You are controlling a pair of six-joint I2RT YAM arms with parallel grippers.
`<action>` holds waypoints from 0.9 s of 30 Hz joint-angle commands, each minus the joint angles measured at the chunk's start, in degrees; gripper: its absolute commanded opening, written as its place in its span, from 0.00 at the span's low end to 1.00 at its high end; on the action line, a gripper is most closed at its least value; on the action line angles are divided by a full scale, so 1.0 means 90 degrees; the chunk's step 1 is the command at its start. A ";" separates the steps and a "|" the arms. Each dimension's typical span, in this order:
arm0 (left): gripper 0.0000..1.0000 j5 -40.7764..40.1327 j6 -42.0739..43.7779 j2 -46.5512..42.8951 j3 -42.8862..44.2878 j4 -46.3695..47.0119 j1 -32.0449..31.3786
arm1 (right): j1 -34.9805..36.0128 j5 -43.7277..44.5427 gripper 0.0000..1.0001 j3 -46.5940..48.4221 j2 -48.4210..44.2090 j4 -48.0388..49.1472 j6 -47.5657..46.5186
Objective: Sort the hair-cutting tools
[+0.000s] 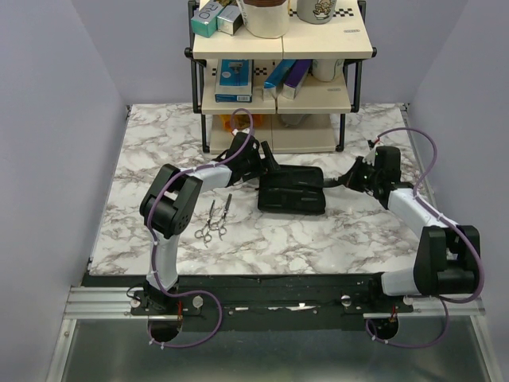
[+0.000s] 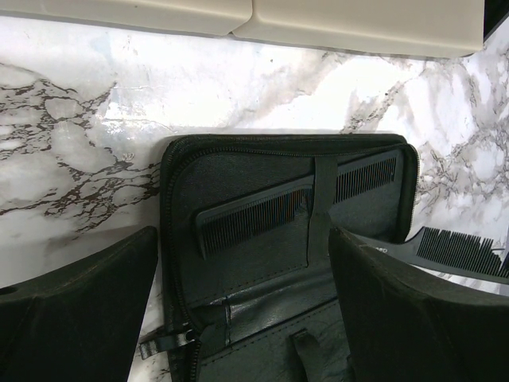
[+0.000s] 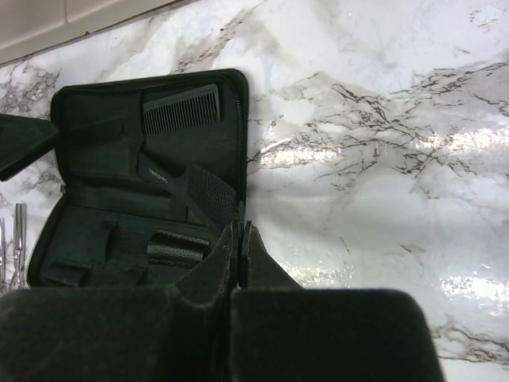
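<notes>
Grips narrower comb (image 3: pixel 208 193) by its toothed end in fully closed right end effector (image 3: pixel 241 231), long axis pointing left across open pouch (image 3: pixel 242 119) toward wider comb (image 2: pixel 254 219) strapped in far flap; holds left end effector (image 2: pixel 242 239) spread wide, empty, nearer that flap; leaves scissors (image 1: pixel 213 221) on bench (image 1: pixel 334 239) left of pouch.

A robotics lab cell is suggested. A marble-patterned table (image 1: pixel 334 239) is enclosed by plain grey walls (image 1: pixel 48 95), and 2 arms (image 1: pixel 171 207) are bolted to a metal rail (image 1: pixel 103 301).
</notes>
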 commanded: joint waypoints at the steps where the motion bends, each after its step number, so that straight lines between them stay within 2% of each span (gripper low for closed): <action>1: 0.93 0.0109 0.0030 0.0062 0.0125 -0.0127 -0.0048 | 0.0048 -0.0347 0.01 -0.0041 0.0291 0.0074 -0.0075; 9: 0.93 0.0138 0.0011 0.0092 0.0222 -0.0156 -0.0067 | 0.0487 -0.0631 0.01 0.0066 0.0711 0.0211 -0.0231; 18: 0.93 0.0226 0.0138 0.0170 0.0476 -0.0381 -0.0116 | 0.0537 -0.0797 0.01 0.0232 0.1316 0.0376 -0.0417; 24: 0.93 0.0178 0.0069 0.0082 0.0418 -0.0391 -0.0165 | 0.0819 -0.0339 0.01 0.0028 0.1298 0.0796 0.0129; 27: 0.93 0.0080 0.0059 -0.0006 0.0320 -0.0420 -0.0214 | 0.1092 0.0226 0.01 -0.0226 0.1122 0.1070 0.0646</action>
